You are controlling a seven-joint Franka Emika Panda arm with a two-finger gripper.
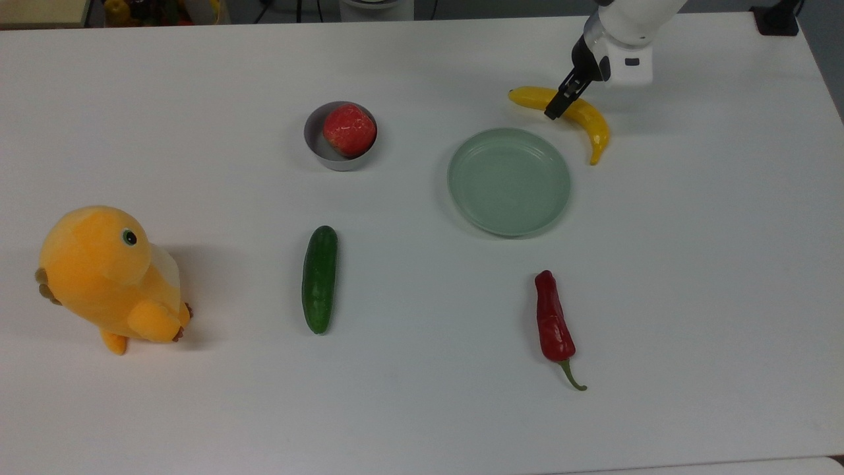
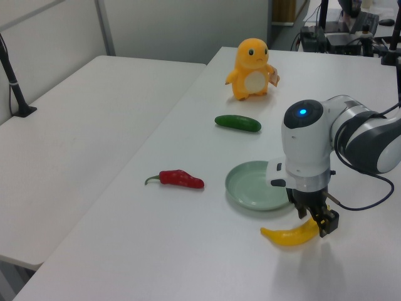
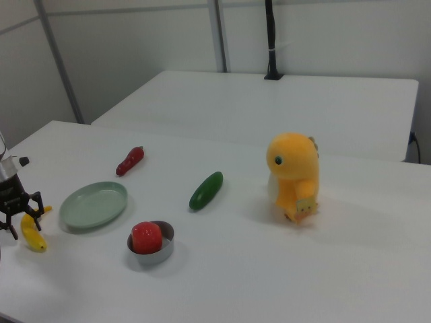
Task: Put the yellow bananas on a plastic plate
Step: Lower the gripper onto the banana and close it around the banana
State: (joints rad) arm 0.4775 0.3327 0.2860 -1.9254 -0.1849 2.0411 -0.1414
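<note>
- One banana lies on the table just beyond the green plate in the top view; your gripper, fingers spread, straddles its thick half, crosswise to its long axis.
- Left view: banana just in front of the plate, gripper at its raised end.
- Right view: fingers apart, either side of the banana, left of the plate.

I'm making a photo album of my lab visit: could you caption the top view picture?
Robot gripper lowered onto a yellow banana lying beside an empty green plate.

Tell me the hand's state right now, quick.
Hand: open, fingers down on either side of the yellow banana, which lies on the table; not yet closed on it.
</note>
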